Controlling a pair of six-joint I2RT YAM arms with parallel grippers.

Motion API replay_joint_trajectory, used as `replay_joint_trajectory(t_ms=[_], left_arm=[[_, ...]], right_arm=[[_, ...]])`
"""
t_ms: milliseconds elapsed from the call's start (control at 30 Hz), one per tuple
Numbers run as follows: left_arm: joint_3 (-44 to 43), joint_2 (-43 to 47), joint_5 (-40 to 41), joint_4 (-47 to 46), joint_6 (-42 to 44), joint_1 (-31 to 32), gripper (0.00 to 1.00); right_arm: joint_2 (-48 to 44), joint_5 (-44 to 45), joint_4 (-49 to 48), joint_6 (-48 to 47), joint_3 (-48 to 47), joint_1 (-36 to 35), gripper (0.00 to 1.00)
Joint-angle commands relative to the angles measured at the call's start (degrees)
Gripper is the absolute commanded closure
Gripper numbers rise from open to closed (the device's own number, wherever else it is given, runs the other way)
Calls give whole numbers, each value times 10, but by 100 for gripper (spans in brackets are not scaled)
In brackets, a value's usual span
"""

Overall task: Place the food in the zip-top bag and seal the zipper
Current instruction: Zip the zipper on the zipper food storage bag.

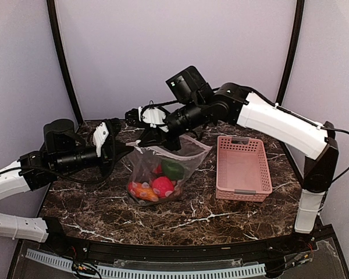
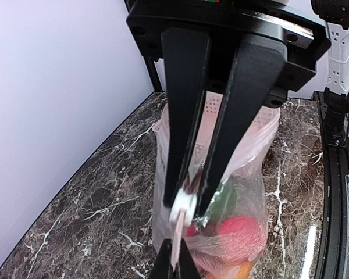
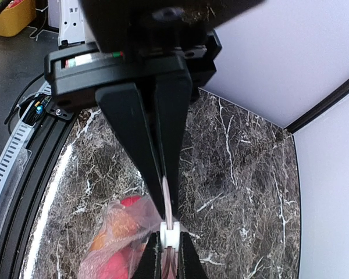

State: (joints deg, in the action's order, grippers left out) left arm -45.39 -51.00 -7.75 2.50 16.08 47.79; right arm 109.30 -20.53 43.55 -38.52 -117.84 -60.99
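The clear zip-top bag (image 1: 189, 149) hangs at the table's middle, held up by its left top corner. Inside lie the food pieces: a green pepper (image 1: 173, 169), a red strawberry (image 1: 163, 186) and an orange piece (image 1: 143, 192). My left gripper (image 1: 130, 149) is shut on the pinkish zipper strip. My right gripper (image 1: 141, 143) is shut on the zipper's white slider, tip to tip with the left. The slider (image 3: 170, 233) sits just past the left fingertips. The rest of the bag's mouth looks loose towards the basket.
An empty pink slotted basket (image 1: 242, 170) stands to the right of the bag. The marble table (image 1: 221, 218) is walled by pale panels at the back and sides. A black rail runs along the front edge.
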Motion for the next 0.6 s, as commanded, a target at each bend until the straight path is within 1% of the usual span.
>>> replay_joint_trajectory(t_ms=[0, 367, 567], left_arm=[[6, 33, 30, 5, -4, -3, 99], [13, 33, 47, -3, -9, -6, 99], [13, 35, 52, -1, -10, -11, 99]], right_arm=[[-61, 63, 50, 0, 43, 49, 100], [-121, 93, 70, -3, 104, 77, 100], [-157, 100, 74, -8, 162, 100, 100]])
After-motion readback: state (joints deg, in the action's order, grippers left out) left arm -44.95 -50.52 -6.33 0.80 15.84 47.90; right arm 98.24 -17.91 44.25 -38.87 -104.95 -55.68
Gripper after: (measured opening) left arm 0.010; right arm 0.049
